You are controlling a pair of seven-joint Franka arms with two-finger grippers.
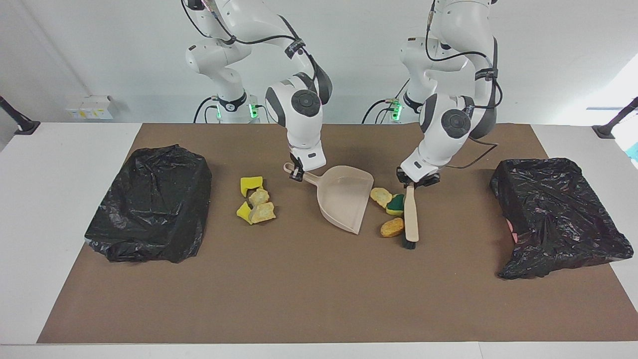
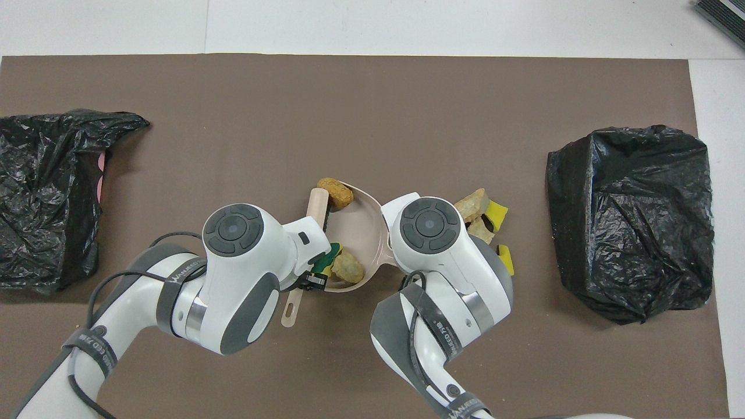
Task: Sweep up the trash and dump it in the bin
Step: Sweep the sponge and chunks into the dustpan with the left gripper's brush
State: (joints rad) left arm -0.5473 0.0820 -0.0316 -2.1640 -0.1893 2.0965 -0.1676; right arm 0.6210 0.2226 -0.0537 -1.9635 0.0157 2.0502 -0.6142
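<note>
Brush pushes 3 scraps at dustpan mouth.

Only print in view: dark bands wrapped on the arms' cable sleeves, with lettering. On the left arm's band in the overhead view it looks like "WANSEED", uncertain. Other bands' lettering only partly readable. Nothing readable elsewhere.

Both arms bent down mid-frame; left gripper & right gripper each clamped tight, wrists angled downward, 2 elbows raised.
</note>
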